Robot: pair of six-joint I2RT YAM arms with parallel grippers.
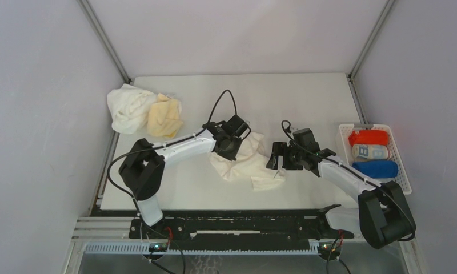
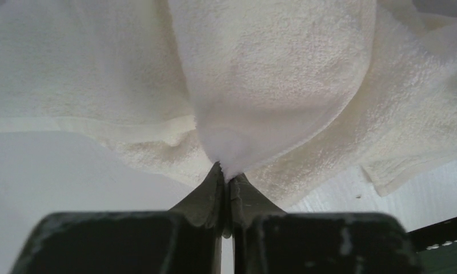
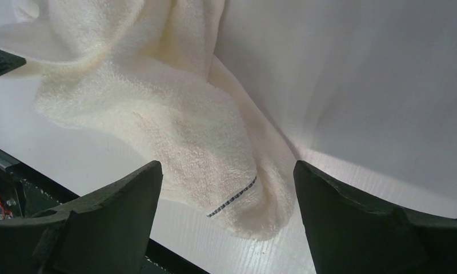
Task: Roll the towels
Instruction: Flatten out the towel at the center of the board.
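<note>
A cream towel [image 1: 243,162] lies crumpled on the table's middle. My left gripper [image 1: 229,145] is shut on a fold of it; in the left wrist view the gripper [image 2: 226,174] pinches the towel [image 2: 272,74], which hangs over it. My right gripper [image 1: 279,161] is open at the towel's right corner; in the right wrist view the gripper [image 3: 226,171] straddles the towel's end [image 3: 175,125] without touching it. A white towel [image 1: 129,107] and a pale yellow-orange towel [image 1: 165,117] lie heaped at the back left. Rolled red [image 1: 368,137], light-blue patterned [image 1: 370,151] and royal blue [image 1: 375,169] towels sit in the basket.
A white slatted plastic basket [image 1: 402,165] stands at the table's right edge. Grey walls close the table on three sides. The table's near edge with a black rail [image 1: 232,220] runs below the towel.
</note>
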